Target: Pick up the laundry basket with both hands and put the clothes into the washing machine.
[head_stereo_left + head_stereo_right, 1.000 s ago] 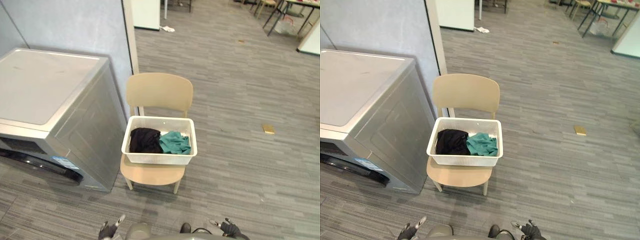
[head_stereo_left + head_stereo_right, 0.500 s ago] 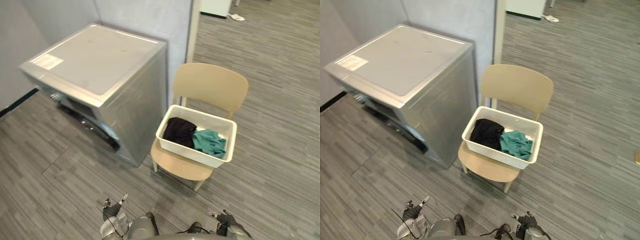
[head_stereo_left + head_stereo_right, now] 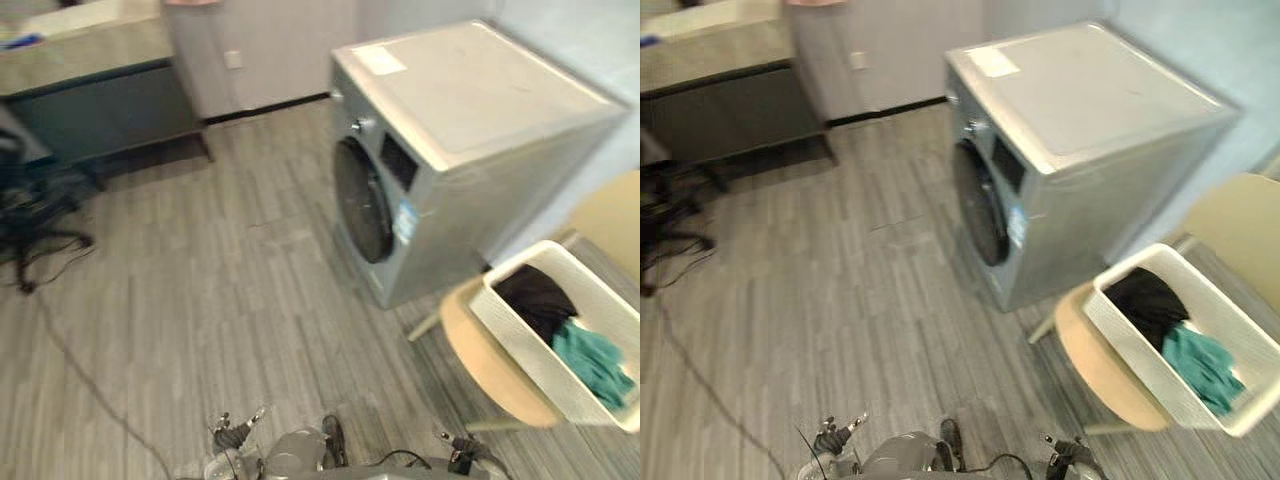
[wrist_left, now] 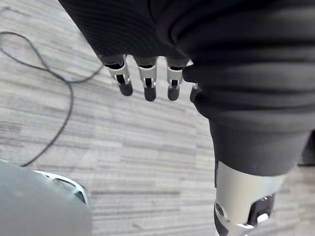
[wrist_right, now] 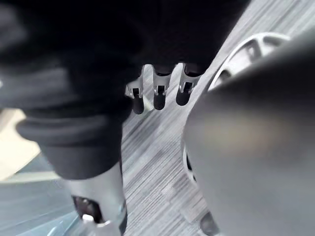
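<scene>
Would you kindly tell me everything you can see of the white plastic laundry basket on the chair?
The white rectangular plastic laundry basket is open-topped, with perforated upright walls and a thick rim. It rests level on the seat of a beige wooden chair, to the right of the silver front-loading washing machine. Inside, a black garment and a teal garment lie side by side. Nothing else touches it.
</scene>
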`<state>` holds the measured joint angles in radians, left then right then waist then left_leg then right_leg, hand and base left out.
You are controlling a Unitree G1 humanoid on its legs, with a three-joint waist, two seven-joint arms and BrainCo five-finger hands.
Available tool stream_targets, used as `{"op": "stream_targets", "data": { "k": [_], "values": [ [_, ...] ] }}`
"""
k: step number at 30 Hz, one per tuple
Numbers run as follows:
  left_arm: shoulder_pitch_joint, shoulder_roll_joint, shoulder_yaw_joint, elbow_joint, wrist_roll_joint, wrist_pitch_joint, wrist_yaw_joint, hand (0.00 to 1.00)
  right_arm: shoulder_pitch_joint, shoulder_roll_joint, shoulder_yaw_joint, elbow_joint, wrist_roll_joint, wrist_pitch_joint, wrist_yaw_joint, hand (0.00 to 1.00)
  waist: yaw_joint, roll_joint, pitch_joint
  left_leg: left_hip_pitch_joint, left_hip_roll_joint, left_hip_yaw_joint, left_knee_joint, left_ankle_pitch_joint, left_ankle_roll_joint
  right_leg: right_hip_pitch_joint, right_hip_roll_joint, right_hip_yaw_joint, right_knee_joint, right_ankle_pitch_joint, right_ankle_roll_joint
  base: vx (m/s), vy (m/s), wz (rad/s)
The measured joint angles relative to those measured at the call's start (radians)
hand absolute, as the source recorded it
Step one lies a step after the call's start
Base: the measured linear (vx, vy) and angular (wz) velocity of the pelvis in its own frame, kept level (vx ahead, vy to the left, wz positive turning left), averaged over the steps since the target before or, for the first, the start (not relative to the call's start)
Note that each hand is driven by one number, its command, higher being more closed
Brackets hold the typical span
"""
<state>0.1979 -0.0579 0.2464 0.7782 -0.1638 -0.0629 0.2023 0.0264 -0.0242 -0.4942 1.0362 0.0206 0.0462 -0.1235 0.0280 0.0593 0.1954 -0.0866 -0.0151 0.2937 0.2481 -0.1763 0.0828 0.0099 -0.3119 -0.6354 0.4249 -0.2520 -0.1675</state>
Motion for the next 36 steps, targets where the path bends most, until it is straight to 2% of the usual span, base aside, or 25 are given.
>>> {"op": "stream_targets", "data": {
  "k": [1, 2, 3, 6, 8, 10, 12, 13, 15, 16, 17, 18, 20, 21, 22, 24, 25, 27, 29, 30, 31, 32, 33, 34, 36],
  "values": [
    [-0.001, 0.005, 0.0, 0.0, 0.005, 0.001, -0.005, 0.0, 0.006, 0.012, 0.0, -0.022, 0.007, -0.002, 0.0, 0.0, -0.004, -0.007, 0.002, 0.006, -0.015, -0.016, 0.004, 0.0, 0.004, -0.033, 0.023, 0.113, 0.038, -0.025, 0.022, -0.04, 0.012, 1.01],
    [-0.002, 0.017, 0.002, 0.0, 0.021, 0.002, -0.006, 0.0, 0.008, 0.033, 0.002, -0.045, 0.023, -0.005, 0.0, 0.0, -0.014, -0.025, 0.011, 0.022, -0.043, -0.041, 0.004, 0.0, 0.017, -0.089, 0.067, 0.27, 0.109, -0.06, 0.083, -0.02, -0.006, 0.91],
    [-0.015, 0.017, 0.001, 0.0, 0.044, 0.011, -0.006, 0.0, 0.016, 0.044, 0.003, -0.063, 0.052, -0.01, 0.0, 0.0, -0.016, -0.036, 0.012, 0.036, -0.059, -0.057, 0.01, -0.005, 0.035, -0.15, 0.108, 0.342, 0.171, -0.083, 0.127, 0.0, -0.014, 0.76],
    [-0.027, 0.0, 0.007, -0.001, 0.066, 0.011, -0.007, 0.0, 0.032, 0.059, 0.008, -0.104, 0.082, -0.02, 0.001, 0.0, -0.018, -0.034, 0.017, 0.039, -0.058, -0.067, 0.018, -0.017, 0.054, -0.22, 0.153, 0.304, 0.176, -0.083, 0.155, 0.03, -0.016, 0.5],
    [-0.044, -0.011, 0.018, 0.0, 0.072, 0.016, -0.008, 0.0, 0.036, 0.072, 0.006, -0.118, 0.092, -0.021, 0.0, 0.0, -0.017, -0.043, 0.013, 0.051, -0.057, -0.077, -0.009, -0.021, 0.06, -0.242, 0.176, 0.25, 0.093, -0.055, 0.184, 0.15, -0.009, 0.4],
    [-0.052, -0.017, 0.022, 0.0, 0.077, 0.016, -0.008, 0.0, 0.043, 0.076, 0.0, -0.121, 0.095, -0.021, -0.001, 0.0, -0.018, -0.042, 0.013, 0.067, -0.054, -0.092, -0.023, -0.021, 0.058, -0.23, 0.196, 0.21, -0.009, 0.0, 0.155, 0.24, -0.001, 0.34],
    [-0.062, -0.018, 0.02, 0.0, 0.081, 0.017, -0.009, 0.0, 0.05, 0.079, -0.001, -0.125, 0.099, -0.021, -0.002, 0.0, -0.019, -0.041, 0.012, 0.066, -0.046, -0.113, 0.016, -0.038, 0.038, -0.197, 0.209, 0.198, -0.05, 0.055, 0.121, 0.24, -0.017, 0.34],
    [-0.07, -0.018, 0.01, 0.0, 0.089, 0.018, -0.016, 0.0, 0.055, 0.08, -0.002, -0.131, 0.1, -0.021, -0.001, 0.0, -0.021, -0.038, 0.009, 0.065, -0.036, -0.131, 0.06, -0.076, 0.025, -0.169, 0.222, 0.187, -0.069, 0.089, 0.11, 0.29, -0.033, 0.36],
    [-0.073, -0.02, -0.025, -0.001, 0.1, 0.019, -0.028, 0.0, 0.071, 0.086, -0.007, -0.147, 0.104, -0.018, -0.002, 0.0, -0.025, -0.031, -0.01, 0.065, -0.017, -0.146, 0.117, -0.129, -0.005, -0.141, 0.237, 0.179, -0.068, 0.107, 0.106, 0.33, -0.035, 0.27],
    [-0.072, -0.02, -0.042, -0.002, 0.1, 0.022, -0.029, 0.0, 0.079, 0.087, -0.007, -0.157, 0.104, -0.015, -0.002, 0.0, -0.034, -0.02, -0.019, 0.046, 0.018, -0.131, 0.23, -0.154, -0.044, -0.11, 0.253, 0.164, -0.075, 0.089, 0.1, 0.38, -0.017, 0.11],
    [-0.075, -0.02, -0.043, -0.003, 0.1, 0.025, -0.03, 0.0, 0.078, 0.089, -0.007, -0.157, 0.104, -0.014, -0.002, 0.0, -0.043, -0.018, -0.018, -0.025, 0.073, -0.091, 0.447, -0.139, -0.073, -0.081, 0.267, 0.164, -0.064, 0.06, 0.103, 0.39, -0.015, -0.02],
    [-0.074, -0.02, -0.037, -0.009, 0.1, 0.03, -0.03, 0.0, 0.08, 0.089, -0.008, -0.157, 0.105, -0.012, -0.002, 0.0, -0.042, -0.017, -0.018, -0.047, 0.106, -0.069, 0.543, -0.114, -0.101, -0.059, 0.276, 0.17, -0.06, 0.05, 0.106, 0.4, -0.002, -0.36],
    [-0.056, -0.02, -0.027, -0.027, 0.1, 0.035, -0.029, 0.0, 0.097, 0.088, -0.006, -0.157, 0.105, -0.002, -0.004, 0.0, -0.033, -0.016, -0.03, -0.094, 0.236, 0.041, 0.821, 0.057, -0.097, 0.03, 0.304, 0.236, -0.077, 0.024, 0.112, 0.48, 0.046, -0.82],
    [-0.055, -0.016, -0.019, -0.027, 0.1, 0.036, -0.028, 0.0, 0.101, 0.087, -0.006, -0.156, 0.104, -0.001, -0.005, 0.0, -0.028, -0.014, -0.036, -0.113, 0.272, 0.067, 0.867, 0.062, -0.076, 0.039, 0.309, 0.257, -0.085, 0.024, 0.112, 0.45, 0.108, -1.08],
    [-0.062, -0.012, -0.016, -0.027, 0.1, 0.037, -0.028, 0.0, 0.102, 0.085, -0.007, -0.155, 0.104, 0.0, -0.006, 0.0, -0.017, -0.012, -0.044, -0.134, 0.33, 0.093, 0.91, 0.031, -0.042, 0.056, 0.307, 0.304, -0.104, 0.025, 0.113, 0.29, 0.095, -0.98],
    [-0.07, -0.011, -0.016, -0.026, 0.1, 0.037, -0.027, 0.0, 0.1, 0.084, -0.007, -0.148, 0.104, 0.001, -0.008, 0.0, -0.015, -0.026, -0.041, -0.155, 0.364, 0.08, 0.854, -0.021, -0.063, 0.078, 0.278, 0.37, -0.147, 0.045, 0.143, 0.29, 0.154, -0.97],
    [-0.072, -0.011, -0.016, -0.02, 0.1, 0.036, -0.027, 0.0, 0.092, 0.085, -0.007, -0.129, 0.104, 0.001, -0.008, 0.0, -0.016, -0.039, -0.042, -0.158, 0.364, 0.052, 0.742, -0.045, -0.085, 0.089, 0.251, 0.408, -0.174, 0.06, 0.164, 0.26, 0.221, -0.87],
    [-0.075, -0.01, -0.017, -0.011, 0.1, 0.035, -0.024, 0.0, 0.079, 0.08, -0.007, -0.105, 0.099, 0.0, -0.008, 0.0, -0.016, -0.045, -0.04, -0.149, 0.365, -0.03, 0.497, -0.041, -0.092, 0.094, 0.218, 0.455, -0.186, 0.068, 0.179, 0.24, 0.332, -0.77],
    [-0.08, -0.01, -0.014, 0.001, 0.1, 0.03, -0.016, 0.0, 0.079, 0.077, -0.008, -0.086, 0.086, -0.004, -0.008, 0.0, -0.015, -0.041, -0.042, -0.106, 0.362, -0.154, 0.19, 0.015, -0.132, 0.093, 0.193, 0.503, -0.186, 0.082, 0.214, 0.21, 0.467, -0.69],
    [-0.08, -0.011, -0.014, 0.006, 0.1, 0.028, -0.012, 0.0, 0.08, 0.074, -0.007, -0.086, 0.086, -0.007, -0.008, 0.0, -0.014, -0.031, -0.047, -0.089, 0.365, -0.184, 0.119, 0.075, -0.105, 0.091, 0.19, 0.512, -0.188, 0.081, 0.245, 0.18, 0.495, -0.71],
    [-0.075, -0.016, -0.025, 0.029, 0.1, 0.027, -0.006, 0.0, 0.08, 0.056, -0.006, -0.082, 0.085, -0.012, -0.007, 0.0, -0.014, -0.003, -0.055, -0.069, 0.36, -0.243, 0.063, 0.174, -0.183, 0.092, 0.184, 0.541, -0.204, 0.048, 0.315, 0.16, 0.495, -0.48],
    [-0.097, 0.008, -0.026, 0.049, 0.1, 0.028, 0.001, 0.0, 0.07, 0.066, 0.001, -0.071, 0.085, -0.014, -0.007, 0.0, -0.032, -0.039, -0.05, -0.076, 0.328, -0.238, 0.083, 0.146, -0.253, 0.09, 0.161, 0.577, -0.197, 0.029, 0.351, 0.13, 0.455, -0.29],
    [-0.1, 0.019, -0.028, 0.047, 0.1, 0.025, 0.003, 0.0, 0.071, 0.079, 0.002, -0.07, 0.084, -0.015, -0.006, 0.0, -0.033, -0.059, -0.052, -0.076, 0.31, -0.237, 0.085, 0.141, -0.247, 0.084, 0.168, 0.585, -0.191, 0.027, 0.352, 0.1, 0.324, 0.12],
    [-0.1, 0.029, -0.047, 0.048, 0.1, 0.018, 0.003, 0.0, 0.078, 0.089, 0.002, -0.064, 0.082, -0.02, -0.007, 0.0, -0.039, -0.074, -0.053, -0.08, 0.288, -0.235, 0.109, 0.118, -0.233, 0.08, 0.168, 0.585, -0.18, 0.022, 0.33, 0.03, 0.245, 0.03],
    [-0.099, 0.03, -0.059, 0.047, 0.102, 0.009, -0.003, 0.0, 0.076, 0.088, 0.001, -0.062, 0.077, -0.021, -0.006, 0.0, -0.04, -0.073, -0.056, -0.101, 0.261, -0.208, 0.182, 0.049, -0.217, 0.074, 0.14, 0.621, -0.183, 0.021, 0.339, 0.01, 0.264, -0.24]
  ]
}}
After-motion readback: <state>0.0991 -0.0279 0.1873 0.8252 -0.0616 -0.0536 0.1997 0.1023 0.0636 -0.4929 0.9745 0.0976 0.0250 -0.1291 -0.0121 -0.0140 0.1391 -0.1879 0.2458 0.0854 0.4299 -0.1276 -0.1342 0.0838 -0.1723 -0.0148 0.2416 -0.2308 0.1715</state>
